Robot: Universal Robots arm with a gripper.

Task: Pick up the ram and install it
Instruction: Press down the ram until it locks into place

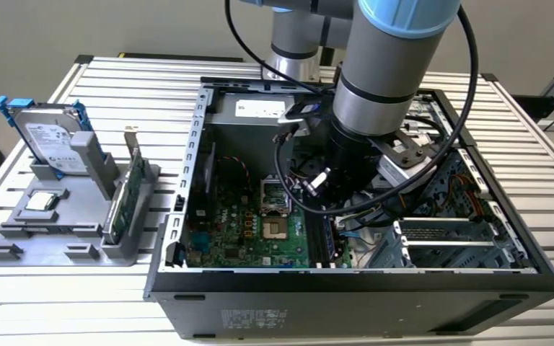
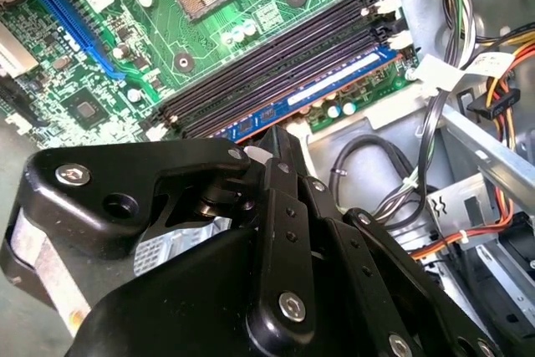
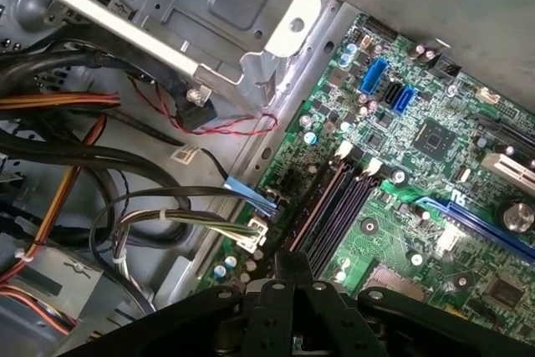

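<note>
The arm is down inside the open computer case, and the gripper is clenched on the ram, which sits at the outermost memory slot of the motherboard. A good seat likely needs the stick square and pressed evenly along its length.

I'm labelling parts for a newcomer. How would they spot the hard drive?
On the exterior view's left, a grey stand sits beside the open case. The hard drive stands on edge at its far end: a boxy silver block with blue rails, unlike the thin green card beside it.
</note>
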